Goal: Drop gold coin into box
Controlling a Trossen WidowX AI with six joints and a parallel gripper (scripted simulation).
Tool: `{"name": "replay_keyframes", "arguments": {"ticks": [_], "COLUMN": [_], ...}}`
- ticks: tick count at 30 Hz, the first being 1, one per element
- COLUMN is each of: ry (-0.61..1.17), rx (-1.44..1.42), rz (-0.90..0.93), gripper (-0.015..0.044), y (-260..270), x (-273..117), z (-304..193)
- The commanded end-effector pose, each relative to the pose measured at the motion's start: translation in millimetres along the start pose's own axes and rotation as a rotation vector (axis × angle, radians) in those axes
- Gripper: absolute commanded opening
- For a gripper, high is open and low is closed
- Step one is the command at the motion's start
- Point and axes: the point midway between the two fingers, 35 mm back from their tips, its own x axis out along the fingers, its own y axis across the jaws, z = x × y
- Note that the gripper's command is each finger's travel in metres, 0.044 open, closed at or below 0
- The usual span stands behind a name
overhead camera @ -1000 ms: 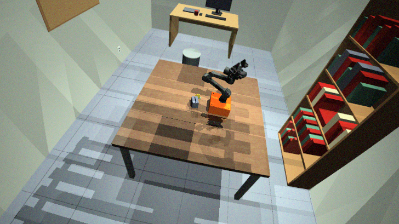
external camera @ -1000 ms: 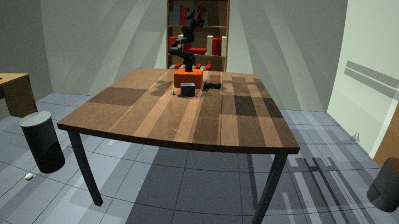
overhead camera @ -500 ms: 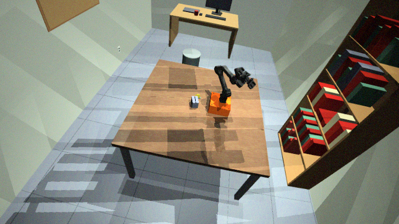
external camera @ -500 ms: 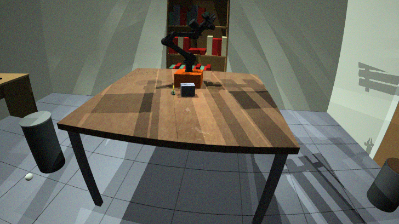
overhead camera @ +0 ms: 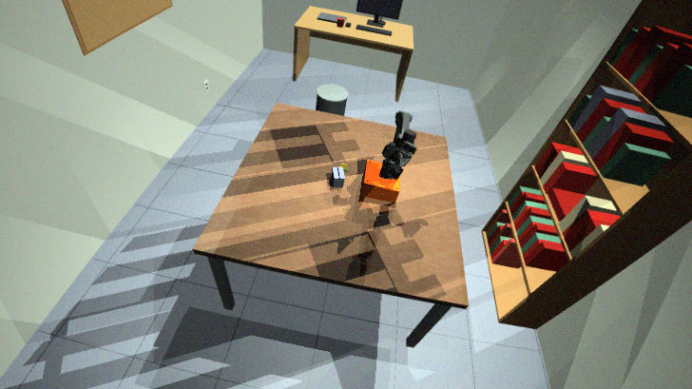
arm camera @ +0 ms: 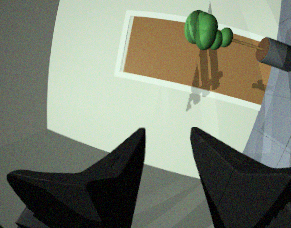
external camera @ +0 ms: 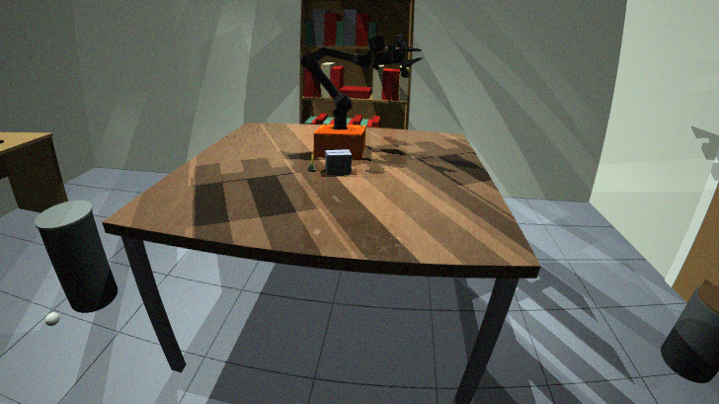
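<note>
Gold coin [overhead camera: 344,165] [external camera: 312,159], upright on edge in dark-green holder [overhead camera: 346,169] [external camera: 311,169]; well below gripper [overhead camera: 391,170] [external camera: 419,54] [arm camera: 168,131] and off to picture-left of it in exterior view. Not between the fingertips, not in the box.

End effector: partly open, moderate gap, nothing gripped. Fingertips apart in wrist view, with pale wall behind the gap. Raised high over the table [overhead camera: 285,210] [external camera: 345,218], pointing sideways to picture-right in exterior view, roughly level. Hard to separate from the arm in top view.

Grey box [overhead camera: 337,178] [external camera: 338,162]: also well below gripper and to picture-left in exterior view, just beside holder. Lid on, dark slot [overhead camera: 337,172] visible from above. Too small to tell anything inside.

Orange block [overhead camera: 380,184] [external camera: 339,138]: below gripper, under the arm [overhead camera: 403,131] [external camera: 319,71], on the table, near box. Bookshelf [external camera: 411,6] [overhead camera: 526,287]: behind gripper in exterior view, with red, green and grey books.

Ahead of fingertips in wrist view: brown panel [arm camera: 158,50] with white border, rounded green shape [arm camera: 203,32] overlapping it, dark cylinder [arm camera: 280,54] to picture-right. No coin, holder or box in wrist view.
</note>
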Motion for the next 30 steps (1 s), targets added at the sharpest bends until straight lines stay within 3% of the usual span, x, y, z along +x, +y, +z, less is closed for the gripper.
{"name": "replay_keyframes", "arguments": {"ticks": [1, 7, 13, 22, 30], "ry": [-0.113, -0.213, -0.215, -0.059, 0.265], "rx": [-0.227, -0.493, -0.666, -0.683, -0.480], "rz": [-0.212, -0.563, -0.943, -1.413, -1.712], "gripper": [0.0161, 0.0161, 0.0161, 0.0161, 0.0161], "y": [-47.8, -114.7, -173.5, -234.7, -270.3], "x": [15.8, 7.0, -37.6, -151.2, -282.1], "z": [48.5, 129.3, 207.2, 282.2, 301.2]}}
